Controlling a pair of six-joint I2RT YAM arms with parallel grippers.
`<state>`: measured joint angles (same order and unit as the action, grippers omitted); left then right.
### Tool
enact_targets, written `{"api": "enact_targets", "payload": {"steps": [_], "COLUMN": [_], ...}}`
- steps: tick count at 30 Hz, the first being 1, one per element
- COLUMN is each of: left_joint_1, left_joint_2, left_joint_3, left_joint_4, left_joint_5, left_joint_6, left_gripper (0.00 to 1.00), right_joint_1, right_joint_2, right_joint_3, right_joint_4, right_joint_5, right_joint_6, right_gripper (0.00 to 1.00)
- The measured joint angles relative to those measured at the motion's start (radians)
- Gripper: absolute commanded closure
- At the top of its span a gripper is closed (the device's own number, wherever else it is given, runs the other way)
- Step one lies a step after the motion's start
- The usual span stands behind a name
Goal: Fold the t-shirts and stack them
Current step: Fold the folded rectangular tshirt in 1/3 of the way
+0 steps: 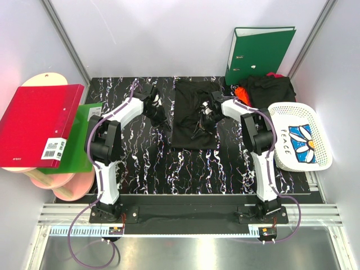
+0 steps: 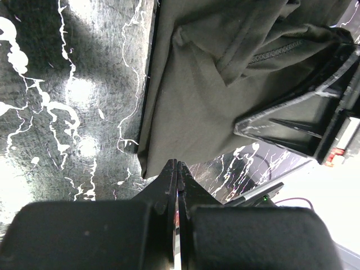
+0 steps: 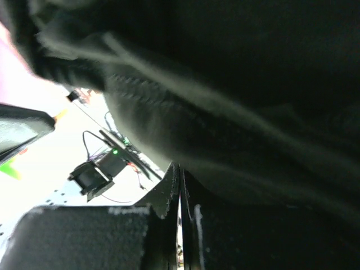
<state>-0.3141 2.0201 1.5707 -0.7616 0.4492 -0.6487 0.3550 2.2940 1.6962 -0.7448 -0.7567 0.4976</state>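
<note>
Left gripper (image 2: 177,164): matte black jaws pressed shut, empty, tips beside the black t-shirt (image 2: 214,84).
Right gripper (image 3: 179,167): jaws shut; creased cloth crowds the tips, any pinch unclear.
Table (image 1: 140,163): black slab, white marble veining.
Black t-shirt (image 1: 188,132): soft, rumpled rectangle lying mid-table between both arms.
Basket (image 1: 284,108): white plastic lattice, right side, holding a daisy-print shirt (image 1: 304,143).
Shirt heap (image 1: 275,87): black and orange-red, far right corner.
</note>
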Motion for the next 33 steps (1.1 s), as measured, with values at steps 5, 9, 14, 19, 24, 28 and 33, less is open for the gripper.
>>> {"api": "enact_targets", "payload": {"steps": [5,9,14,19,24,28,33], "left_joint_1": [0.005,0.014,0.021,0.021,0.021,0.021,0.021], "left_joint_2": [0.001,0.001,0.002,0.005,0.005,0.005,0.005], "left_joint_3": [0.0,0.002,0.012,0.02,0.02,0.02,0.018], "left_joint_4": [-0.007,-0.013,-0.02,-0.031,-0.038,-0.042,-0.044], "left_joint_5": [0.0,0.0,0.0,-0.001,-0.001,-0.003,-0.007], "left_joint_6": [0.006,0.013,0.019,0.024,0.039,0.068,0.089], "left_gripper": [1.0,1.0,1.0,1.0,0.67,0.02,0.01], "right_joint_1": [0.003,0.003,0.003,0.003,0.005,-0.001,-0.089], "right_joint_2": [0.075,0.167,0.277,0.333,0.305,0.142,-0.23], "right_joint_3": [0.093,0.254,0.451,0.542,0.529,0.399,0.11], "right_joint_4": [-0.006,-0.019,-0.037,-0.065,-0.076,-0.071,0.008], "right_joint_5": [0.011,0.013,0.012,0.015,0.099,0.304,0.418], "right_joint_6": [-0.007,0.0,0.016,0.031,0.036,0.006,0.021], "right_gripper": [1.0,1.0,1.0,1.0,0.96,0.39,0.0]}}
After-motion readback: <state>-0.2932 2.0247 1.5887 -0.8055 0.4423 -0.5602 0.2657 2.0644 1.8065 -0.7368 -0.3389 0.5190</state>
